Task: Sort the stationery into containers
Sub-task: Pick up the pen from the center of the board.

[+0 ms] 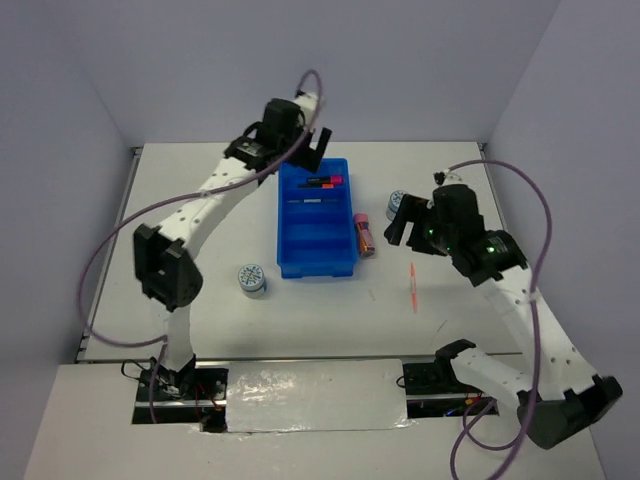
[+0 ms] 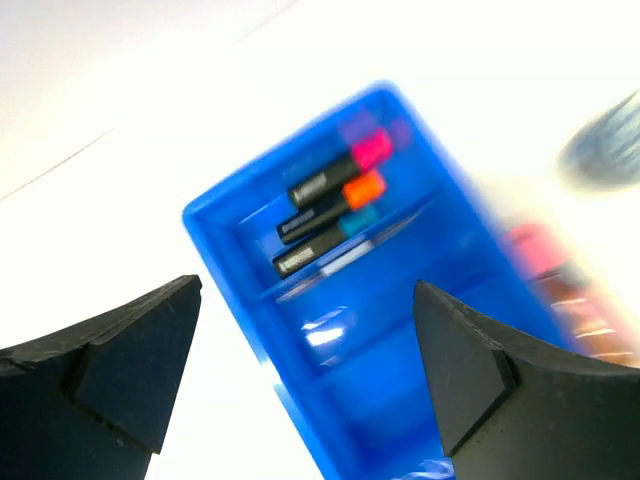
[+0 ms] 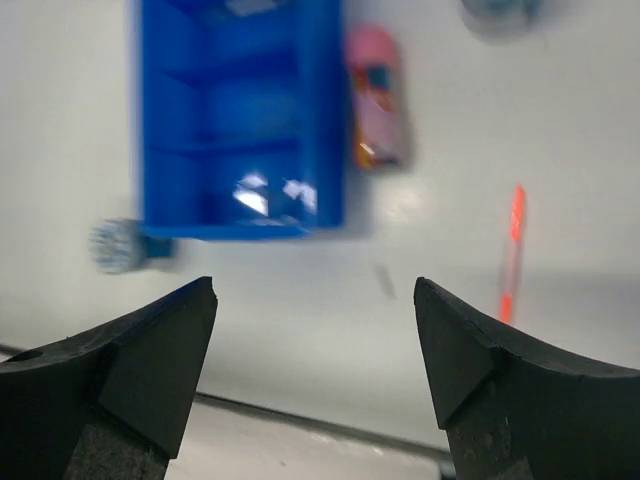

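The blue tray (image 1: 316, 246) lies mid-table. Its far compartment holds three black markers (image 1: 322, 182) with pink, orange and blue caps (image 2: 363, 188); a thin pale pen (image 1: 305, 201) lies in the second compartment. My left gripper (image 1: 316, 150) hangs open and empty above the tray's far end (image 2: 306, 290). The pink-copper tube (image 1: 364, 234) lies right of the tray. An orange pen (image 1: 413, 287) lies further right. One tape roll (image 1: 252, 279) sits near the tray's near-left corner, another (image 1: 395, 203) beside my right gripper (image 1: 403, 222), which is open, empty and above the table (image 3: 314, 285).
In the right wrist view the tray (image 3: 240, 130), the tube (image 3: 376, 100), the orange pen (image 3: 512, 255) and the near tape roll (image 3: 120, 245) show ahead of the fingers. White walls close in the table on three sides.
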